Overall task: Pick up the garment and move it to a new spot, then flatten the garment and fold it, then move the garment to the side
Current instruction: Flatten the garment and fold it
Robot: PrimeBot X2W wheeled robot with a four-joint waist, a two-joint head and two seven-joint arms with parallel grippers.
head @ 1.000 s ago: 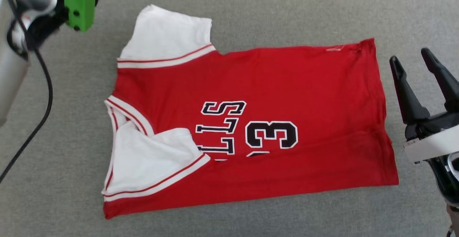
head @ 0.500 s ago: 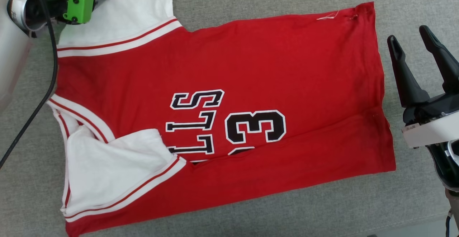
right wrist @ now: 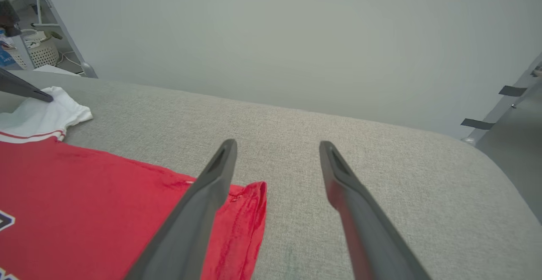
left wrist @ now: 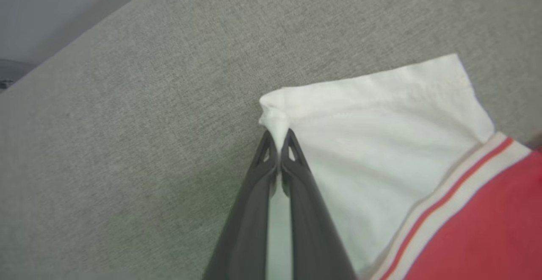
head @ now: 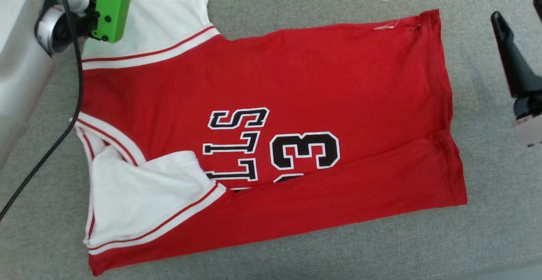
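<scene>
The garment [head: 322, 81], a red jersey with white sleeves and black lettering, lies flat on the grey padded surface [head: 296, 0]. Its near long edge is folded up and the near sleeve [head: 144, 195] is folded over the chest. In the left wrist view my left gripper [left wrist: 278, 144] is shut on the corner of the far white sleeve [left wrist: 381, 115]. In the head view that arm's green wrist housing [head: 108, 6] hides this grip. My right gripper [right wrist: 277, 146] is open and empty just beyond the garment's hem corner [right wrist: 250, 199]. Its dark fingers [head: 510, 59] stand at the right edge of the head view.
A black cable [head: 67, 115] hangs from the left arm past the collar. The padded surface ends at a rounded edge [right wrist: 487, 153] on the right, with a plain wall behind. A white basket [right wrist: 40, 53] and a metal rack stand beyond the far left corner.
The head camera has shifted. My left gripper has come down onto the far sleeve and closed on its corner. My right gripper has moved right, away from the hem, still open.
</scene>
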